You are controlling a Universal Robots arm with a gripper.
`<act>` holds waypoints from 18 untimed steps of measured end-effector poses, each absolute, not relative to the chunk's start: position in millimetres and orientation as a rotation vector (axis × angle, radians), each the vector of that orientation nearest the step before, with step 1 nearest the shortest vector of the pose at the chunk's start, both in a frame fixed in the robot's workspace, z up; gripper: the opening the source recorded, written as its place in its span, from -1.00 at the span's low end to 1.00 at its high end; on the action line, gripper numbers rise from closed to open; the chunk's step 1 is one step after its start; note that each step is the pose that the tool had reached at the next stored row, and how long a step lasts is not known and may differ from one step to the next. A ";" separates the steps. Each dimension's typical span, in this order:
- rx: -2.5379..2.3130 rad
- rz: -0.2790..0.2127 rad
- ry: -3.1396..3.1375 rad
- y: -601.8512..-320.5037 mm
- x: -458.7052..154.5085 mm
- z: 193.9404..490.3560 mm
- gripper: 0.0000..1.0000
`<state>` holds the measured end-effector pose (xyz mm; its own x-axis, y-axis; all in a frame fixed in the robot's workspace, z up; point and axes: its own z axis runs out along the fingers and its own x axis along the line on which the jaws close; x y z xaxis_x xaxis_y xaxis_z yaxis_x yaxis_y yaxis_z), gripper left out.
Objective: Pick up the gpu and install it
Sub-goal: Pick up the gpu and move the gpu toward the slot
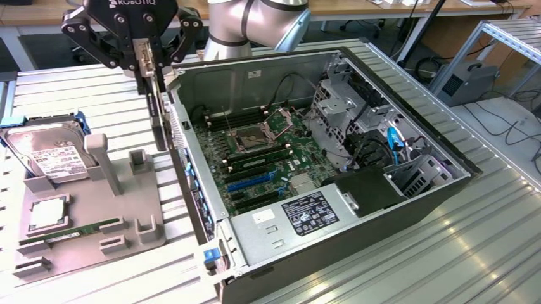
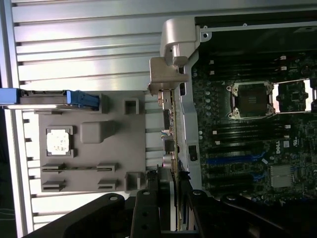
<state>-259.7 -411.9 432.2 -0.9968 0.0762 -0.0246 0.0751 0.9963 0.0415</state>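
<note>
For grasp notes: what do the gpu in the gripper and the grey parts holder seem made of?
gpu: dark matte circuit board, with small components along it; its bracket looks like pale sheet metal, softly shiny. Parts holder: probably plastic, uniformly matte grey with blocky moulded posts.

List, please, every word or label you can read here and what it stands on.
"ROBOTIQ": black body of the hand holding the gpu.
Hard drive label: too small to read.
Power supply label: too small to read.
Motherboard print: too small to read.
</note>
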 end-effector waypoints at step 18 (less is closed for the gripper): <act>0.118 0.063 3.113 -411.9 -240.5 432.2 -0.45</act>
<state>-240.5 -411.9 432.2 -0.9968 0.0762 -0.0246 0.0751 0.9963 0.0415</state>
